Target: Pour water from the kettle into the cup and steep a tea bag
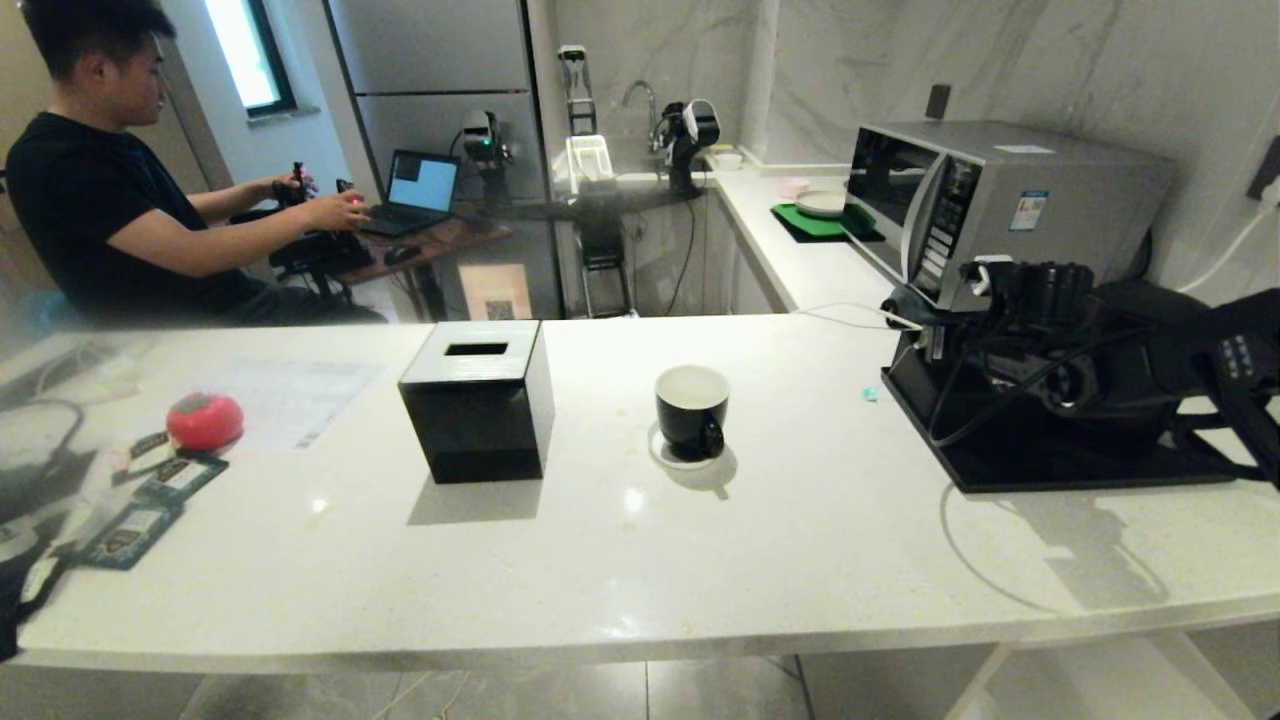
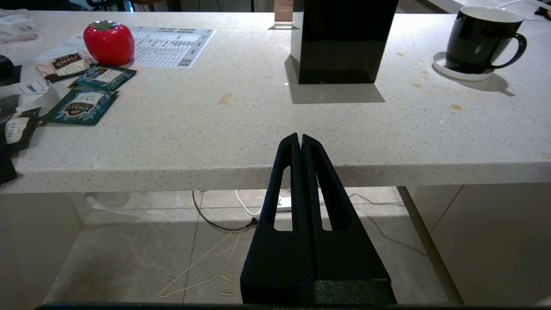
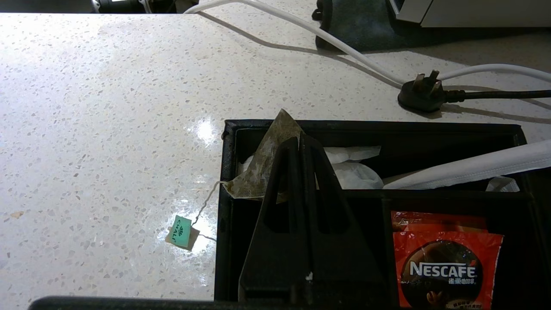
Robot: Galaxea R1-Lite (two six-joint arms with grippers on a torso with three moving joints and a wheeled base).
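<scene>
The tea bag [image 3: 258,168], a brownish pyramid, stands at the far left corner of a black compartment tray [image 3: 387,127]. My right gripper [image 3: 300,138] is shut on the bag's edge. The bag's white string runs over the tray wall to a green tag [image 3: 183,231] lying on the counter; the same tag [image 1: 869,394] shows in the head view. The black cup [image 1: 692,410] with its white inside stands upright on a white coaster mid-counter, also seen as the cup [image 2: 478,41] from the left wrist. My left gripper [image 2: 300,137] is shut and empty, low before the counter's front edge. The kettle is hidden.
A black tissue box [image 1: 478,400] stands left of the cup. A red tomato-shaped thing [image 1: 204,420] and teal sachets [image 2: 82,106] lie far left. The tray holds white sachets [image 3: 357,172] and a red Nescafe packet [image 3: 445,267]. A plug [image 3: 419,92], a microwave [image 1: 1000,200] and a seated person [image 1: 110,190] lie beyond.
</scene>
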